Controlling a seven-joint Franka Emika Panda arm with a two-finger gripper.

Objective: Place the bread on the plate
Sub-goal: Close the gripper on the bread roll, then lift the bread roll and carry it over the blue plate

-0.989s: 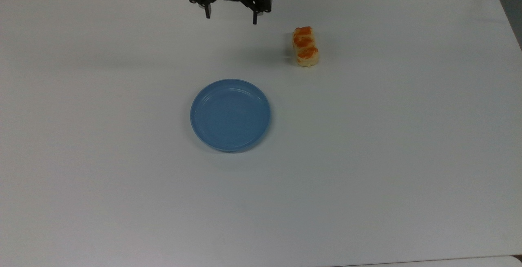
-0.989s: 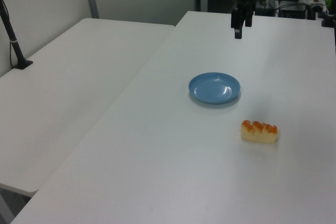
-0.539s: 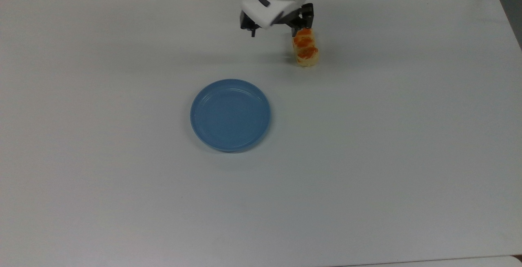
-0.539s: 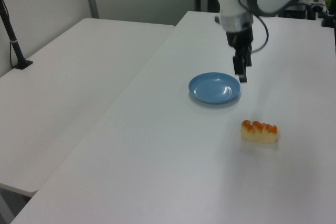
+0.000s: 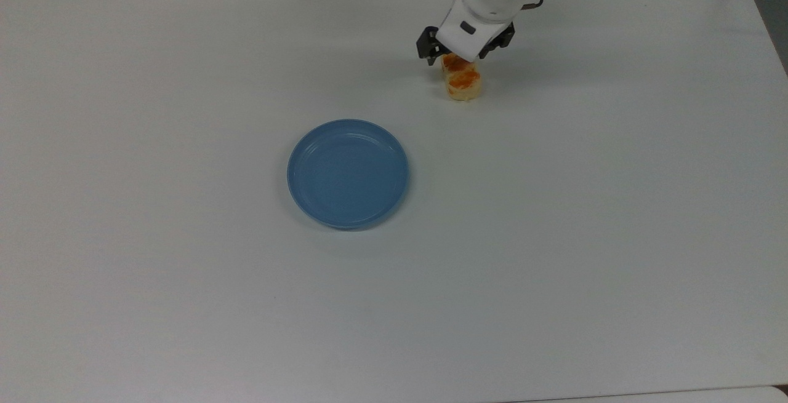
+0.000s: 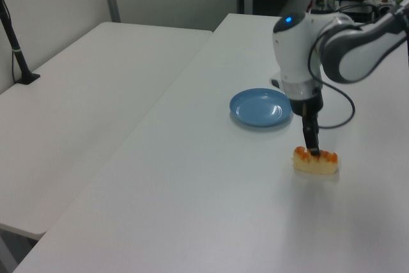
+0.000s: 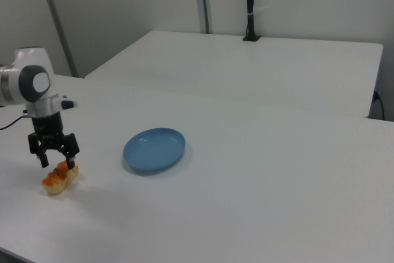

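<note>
Gripper (image 7: 56,161) pointing down over the bread (image 7: 60,178), fingers spread, one on each side of the bun's far end as seen in the right view. Not closed on it: in the right view both fingertips hang at about the level of the bun's top, with a gap between them. In the top view the gripper (image 5: 463,58) covers the upper end of the bread (image 5: 463,85); in the left view the gripper (image 6: 312,148) reaches the glazed top of the bread (image 6: 315,161). Whether the fingers touch the bun cannot be told.

Bread lies flat on the white bench (image 5: 554,237), orange-red lumps up. Taking the plate (image 5: 348,173) as landmark: bread is well apart from it, up and to the top view's right of the plate; in the left view, below and to the left view's right of the plate (image 6: 261,107); in the right view, to the right view's left of the plate (image 7: 154,148) and lower.

Plate sits flat on the bench, blue, with nothing on it.

A second white bench (image 6: 83,94) stands alongside, on the left view's left of the plate.
</note>
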